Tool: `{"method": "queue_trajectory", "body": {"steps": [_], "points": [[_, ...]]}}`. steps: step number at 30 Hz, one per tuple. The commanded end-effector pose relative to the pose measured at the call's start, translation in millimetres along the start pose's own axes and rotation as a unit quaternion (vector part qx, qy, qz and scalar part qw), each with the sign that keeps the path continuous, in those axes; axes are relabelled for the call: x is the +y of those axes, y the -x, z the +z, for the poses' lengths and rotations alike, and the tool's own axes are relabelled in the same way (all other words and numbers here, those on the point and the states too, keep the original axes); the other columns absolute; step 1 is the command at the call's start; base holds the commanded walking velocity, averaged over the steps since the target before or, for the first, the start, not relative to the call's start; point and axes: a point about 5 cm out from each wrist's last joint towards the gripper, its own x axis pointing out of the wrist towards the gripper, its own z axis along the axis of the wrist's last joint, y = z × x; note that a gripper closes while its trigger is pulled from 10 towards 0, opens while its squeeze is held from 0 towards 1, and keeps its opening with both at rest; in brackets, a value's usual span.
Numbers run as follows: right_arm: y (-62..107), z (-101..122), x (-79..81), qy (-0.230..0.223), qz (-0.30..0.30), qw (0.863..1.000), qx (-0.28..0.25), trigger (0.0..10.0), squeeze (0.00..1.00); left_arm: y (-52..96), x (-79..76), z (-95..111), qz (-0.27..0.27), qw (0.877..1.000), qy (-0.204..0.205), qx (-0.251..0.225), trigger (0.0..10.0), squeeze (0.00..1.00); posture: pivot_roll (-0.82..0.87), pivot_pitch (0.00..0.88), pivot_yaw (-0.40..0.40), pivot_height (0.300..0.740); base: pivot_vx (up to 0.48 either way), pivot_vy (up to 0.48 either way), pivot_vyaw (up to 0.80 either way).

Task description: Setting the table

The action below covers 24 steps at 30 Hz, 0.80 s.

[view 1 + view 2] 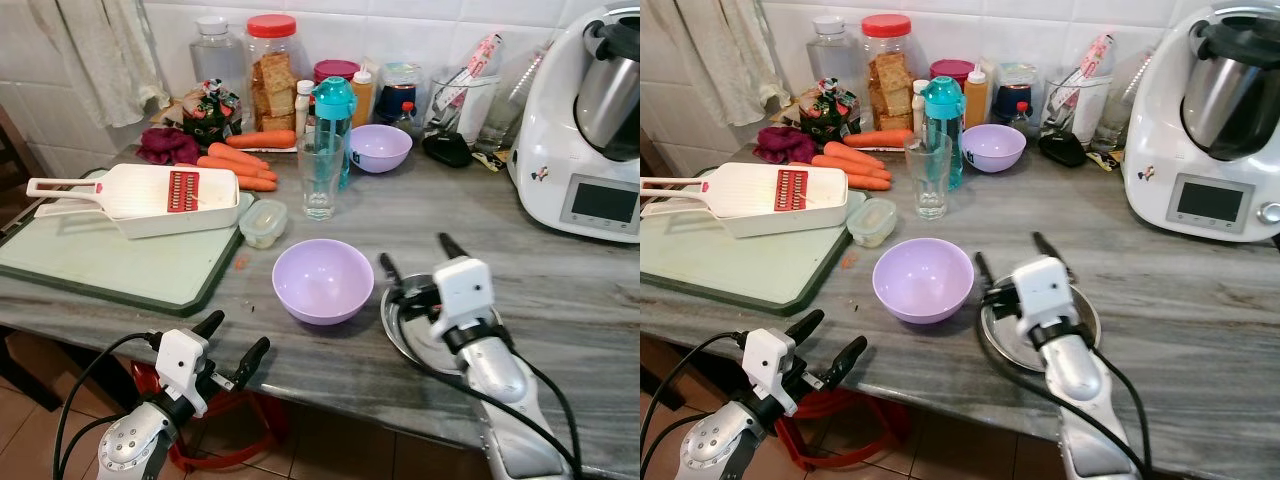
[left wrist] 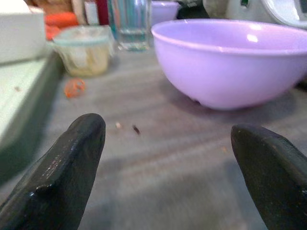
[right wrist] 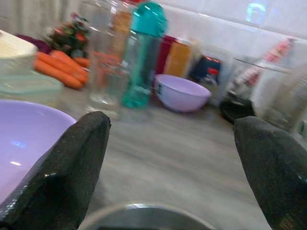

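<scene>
Black and long, my right fingers [image 1: 415, 255] are spread wide and hold nothing, hovering over a round metal plate [image 1: 400, 322] near the front edge of the grey stone surface [image 1: 560, 290]. My right wrist covers most of that plate. My left fingers [image 1: 231, 343] are also spread wide and empty; they sit lower, at the front edge of the surface, pointing toward 1 o'clock at a lilac bowl [image 1: 323, 279].

That bowl stands upright and empty, just beside the plate at the plate's 9 o'clock. From the bowl, at 11 o'clock, is a small lidded plastic tub [image 1: 262, 222]. At 12 o'clock, farther back, stands a clear drinking glass [image 1: 321, 176], with a teal bottle [image 1: 334, 115] right behind it. A second lilac bowl [image 1: 380, 147] sits at the glass's 2 o'clock, toward the tiled wall.

At the bowl's 9 to 10 o'clock lies a green cutting board [image 1: 110, 260] carrying a white slicer [image 1: 150, 197] with a red blade insert. Behind the board lie several carrots [image 1: 240, 160]. Jars and bottles line the wall, among them a tall red-lidded jar [image 1: 272, 65] of crackers. A white kitchen machine [image 1: 590, 120] with a steel jug and a small screen stands at the plate's 2 o'clock, well apart from it.
</scene>
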Motion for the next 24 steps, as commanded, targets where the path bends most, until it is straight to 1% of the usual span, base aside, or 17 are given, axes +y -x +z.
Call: {"method": "queue_trajectory", "body": {"steps": [1, 3, 4, 8, 9, 11, 15, 16, 17, 18, 19, 20, 21, 22, 23, 24], "points": [[1.8, 2, -1.1, 0.005, -0.008, 1.0, 0.002, 10.0, 1.0, -4.0, 6.0, 9, 0.012, 1.0, -0.019, -0.018, 10.0, 0.0, -0.02, 0.0, 0.03, 0.74, 0.0, 0.0, 0.0], [4.8, -1, -2.7, 0.008, -0.027, 0.999, 0.019, 10.0, 1.0, -6.1, 13.9, 10, 0.041, 0.999, -0.002, -0.019, 10.0, 0.0, -0.02, 0.0, 0.032, 0.74, 0.0, 0.0, 0.0], [6.9, -6, -2.0, -0.001, -0.035, 0.999, 0.036, 10.0, 1.0, -6.1, 14.5, 10, 0.038, 0.999, -0.006, -0.017, 10.0, 0.0, -0.02, 0.0, 0.031, 0.74, 0.0, 0.0, 0.0], [10.3, -12, 0.1, -0.013, -0.038, 0.997, 0.063, 10.0, 1.0, -5.2, 13.4, 9, 0.032, 0.999, -0.006, -0.014, 10.0, 0.0, -0.02, 0.0, 0.03, 0.74, 0.0, 0.0, 0.0], [11.5, -16, 1.4, -0.015, -0.037, 0.996, 0.076, 10.0, 1.0, -5.3, 12.7, 8, 0.03, 0.999, -0.005, -0.013, 10.0, 0.0, -0.02, 0.0, 0.025, 0.74, 0.0, 0.0, 0.0], [14.8, -28, 3.9, -0.029, -0.04, 0.991, 0.121, 10.0, 1.0, -5.8, 10.7, 9, 0.026, 1.0, -0.002, -0.014, 10.0, 0.0, -0.01, 0.0, 0.019, 0.74, 0.0, 0.0, 0.0], [14.8, -32, 4.1, -0.033, -0.036, 0.989, 0.139, 10.0, 1.0, -6.1, 8.1, 9, 0.021, 1.0, 0.003, -0.017, 10.0, 0.0, -0.01, 0.0, 0.015, 0.74, 0.0, 0.0, 0.0], [14.7, -38, 2.5, -0.04, -0.036, 0.985, 0.167, 10.0, 1.0, -6.1, 3.2, 12, 0.004, 1.0, 0.013, -0.022, 10.0, 0.0, -0.01, 0.0, 0.011, 0.74, 0.0, 0.0, 0.0], [14.7, -38, 2.5, -0.04, -0.036, 0.985, 0.167, 10.0, 1.0, -6.1, 3.2, 12, 0.004, 1.0, 0.013, -0.022, 10.0, 0.0, -0.01, 0.0, 0.011, 0.74, 0.0, 0.0, 0.0], [15.3, -43, 0.7, -0.05, -0.039, 0.98, 0.189, 10.0, 0.98, -5.2, -1.3, 15, -0.017, 0.999, 0.022, -0.025, 10.0, 0.0, -0.01, 0.0, 0.009, 0.74, 0.0, 0.0, 0.0], [15.5, -44, 0.1, -0.052, -0.04, 0.979, 0.195, 10.0, 0.98, -4.9, -2.5, 16, -0.024, 0.999, 0.025, -0.026, 10.0, 0.0, -0.01, 0.0, 0.009, 0.74, 0.0, 0.0, 0.0], [15.5, -45, -0.4, -0.052, -0.037, 0.978, 0.197, 10.0, 0.91, -4.2, -3.6, 16, -0.032, 0.999, 0.026, -0.024, 10.0, 0.0, -0.01, 0.0, 0.008, 0.74, 0.0, 0.0, 0.0], [15.4, -45, -0.6, -0.051, -0.035, 0.978, 0.199, 10.0, 0.91, -3.8, -4.1, 17, -0.036, 0.999, 0.026, -0.023, 10.0, 0.0, -0.01, 0.0, 0.008, 0.74, 0.0, 0.0, 0.0], [15.5, -45, -0.6, -0.051, -0.032, 0.978, 0.202, 10.0, 0.89, -3.5, -4.6, 17, -0.04, 0.999, 0.026, -0.023, 10.0, 0.0, 0.0, 0.0, 0.007, 0.74, 0.0, 0.0, 0.0], [15.9, -45, -1.1, -0.057, -0.032, 0.976, 0.209, 10.0, 0.79, -2.6, -4.4, 18, -0.044, 0.998, 0.026, -0.022, 10.0, 0.0, 0.0, 0.0, 0.007, 0.74, 0.0, 0.0, 0.0], [16.1, -46, -1.2, -0.062, -0.033, 0.975, 0.212, 10.0, 0.74, -2.3, -4.1, 18, -0.045, 0.998, 0.027, -0.021, 10.0, 0.0, 0.0, 0.0, 0.007, 0.74, 0.0, 0.0, 0.0]]}}
